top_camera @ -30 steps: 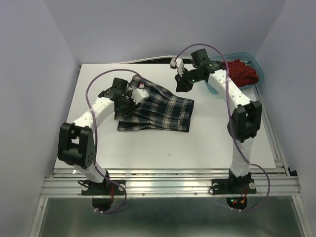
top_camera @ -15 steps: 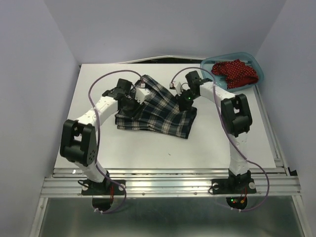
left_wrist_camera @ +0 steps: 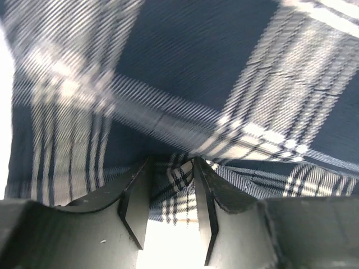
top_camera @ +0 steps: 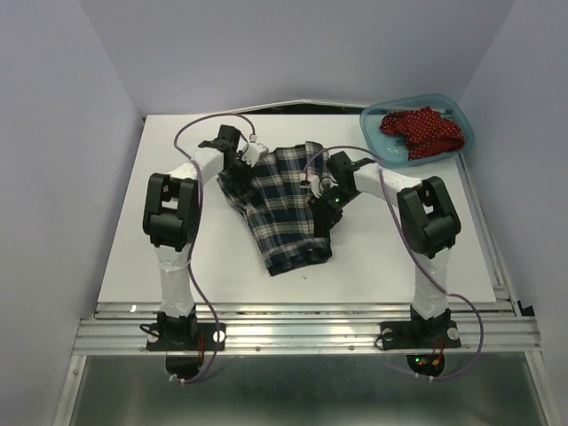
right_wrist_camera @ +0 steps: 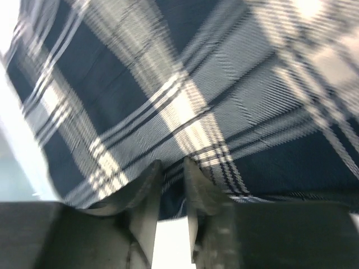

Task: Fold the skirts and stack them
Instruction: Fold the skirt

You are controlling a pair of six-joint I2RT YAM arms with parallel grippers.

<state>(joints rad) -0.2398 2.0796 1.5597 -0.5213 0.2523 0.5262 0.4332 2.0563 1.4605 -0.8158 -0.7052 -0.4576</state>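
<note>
Partly open, left tool (left_wrist_camera: 171, 171) and right tool (right_wrist_camera: 173, 169) each pinch plaid skirt (top_camera: 286, 220).

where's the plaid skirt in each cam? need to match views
Top external: plaid skirt at centre, between left hand and right hand.
Left wrist: fills the frame; a fold sits between the left hand's fingers.
Right wrist: fills the frame above the fingers.
Shared landmark: the skirt's thin white lines on navy.
</note>
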